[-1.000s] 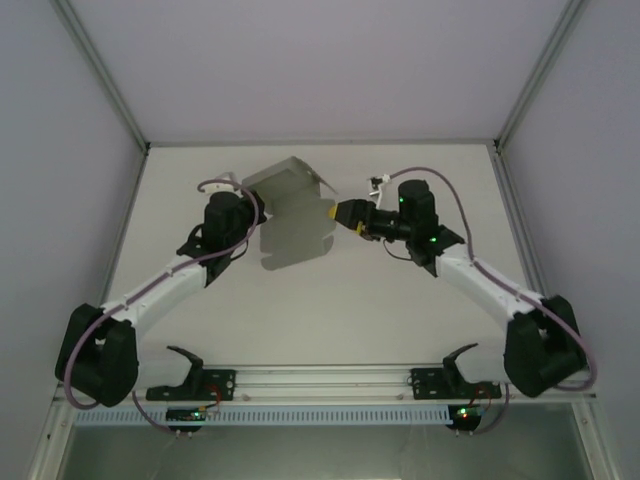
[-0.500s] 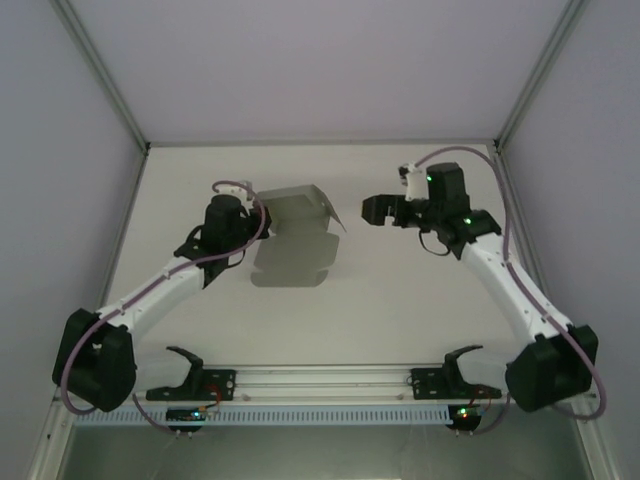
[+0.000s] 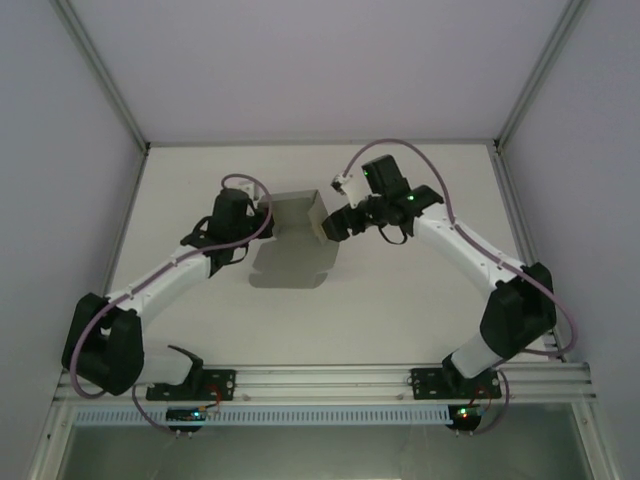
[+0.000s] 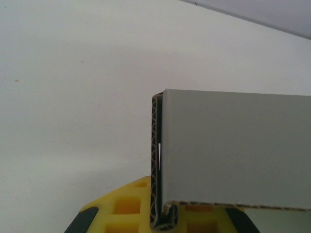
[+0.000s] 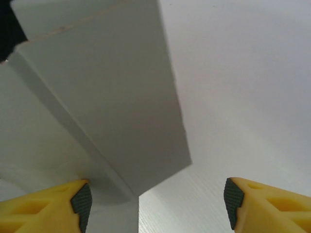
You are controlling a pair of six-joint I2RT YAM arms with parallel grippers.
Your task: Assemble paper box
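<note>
Your white desk [image 3: 400,300] sits between pale walls [image 3: 60,200]. The left jaws are clamped on the left edge of the paper box [image 3: 298,213], plain grey card, half folded. The right jaws, earlier well apart from it, now gape wide at its right flap.

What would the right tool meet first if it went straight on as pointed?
The paper box: its grey folded panel sits directly ahead of the open right tool, already reaching toward the gap. Contact looks close, though depth is unclear.
</note>
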